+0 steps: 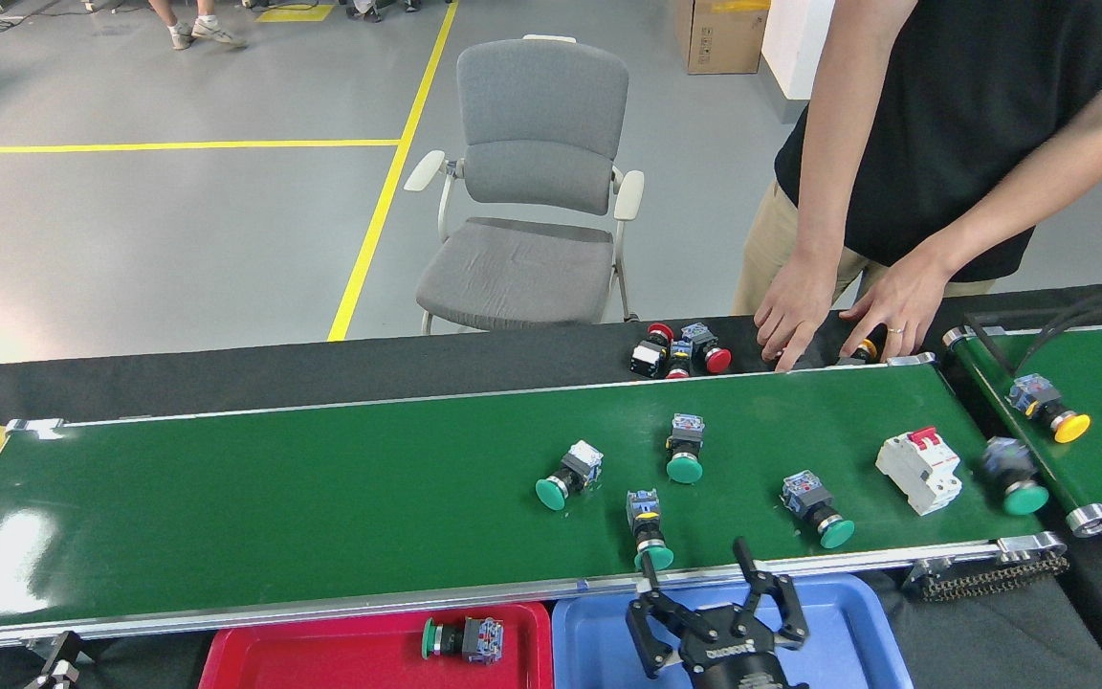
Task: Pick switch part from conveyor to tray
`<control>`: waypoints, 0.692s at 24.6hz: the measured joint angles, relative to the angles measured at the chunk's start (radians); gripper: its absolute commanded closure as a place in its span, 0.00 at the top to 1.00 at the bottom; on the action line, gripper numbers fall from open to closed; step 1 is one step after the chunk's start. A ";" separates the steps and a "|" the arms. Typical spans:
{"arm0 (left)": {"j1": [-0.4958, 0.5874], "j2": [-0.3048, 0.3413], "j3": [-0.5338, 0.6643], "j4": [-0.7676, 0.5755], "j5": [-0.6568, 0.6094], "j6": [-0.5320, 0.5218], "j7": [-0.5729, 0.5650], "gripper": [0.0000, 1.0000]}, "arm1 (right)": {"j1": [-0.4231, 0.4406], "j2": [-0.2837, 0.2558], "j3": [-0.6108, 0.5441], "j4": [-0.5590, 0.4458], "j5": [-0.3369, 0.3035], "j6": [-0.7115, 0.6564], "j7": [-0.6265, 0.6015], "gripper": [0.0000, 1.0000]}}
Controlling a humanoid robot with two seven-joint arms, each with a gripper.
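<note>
A robot's right gripper (694, 566) hangs over the blue tray (857, 622) at the near rail of the conveyor (274, 498), its black jaws spread wide and holding nothing. The left gripper is partly in view at the bottom left.

Four green-capped switch parts lie on their sides on the glossy dark-green belt, each a round green button on a black collar with a blue-grey contact block behind. The nearest switch part (648, 529) rests just beyond the gripper's fingertips, its cap touching or nearly touching the near rail. A second (570, 474) lies left of it, a third (684, 448) further back, and a fourth (816, 508) to the right.

A white circuit breaker (917, 469) with a red toggle sits near the belt's right end, and a blurred green-capped part (1012, 476) sits in the gap between the two belts.

In the red tray (321, 651), one green switch part (463, 638) lies on its side.

Behind the conveyor, a person's hands (843, 311) rest on the black counter (321, 368), close to a cluster of red-capped switches (680, 350). What the hands cover cannot be made out.
</note>
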 measured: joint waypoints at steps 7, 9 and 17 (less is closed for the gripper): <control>-0.035 0.007 -0.020 -0.045 -0.030 -0.052 -0.003 1.00 | -0.134 0.080 0.040 0.198 0.001 0.005 0.064 0.50; -0.073 0.007 -0.053 -0.077 -0.051 -0.080 -0.017 1.00 | -0.151 0.082 0.050 0.221 0.002 0.010 0.066 0.19; -0.216 0.007 -0.207 -0.126 -0.071 -0.099 -0.074 1.00 | -0.158 0.062 0.098 0.217 0.004 -0.006 0.073 0.02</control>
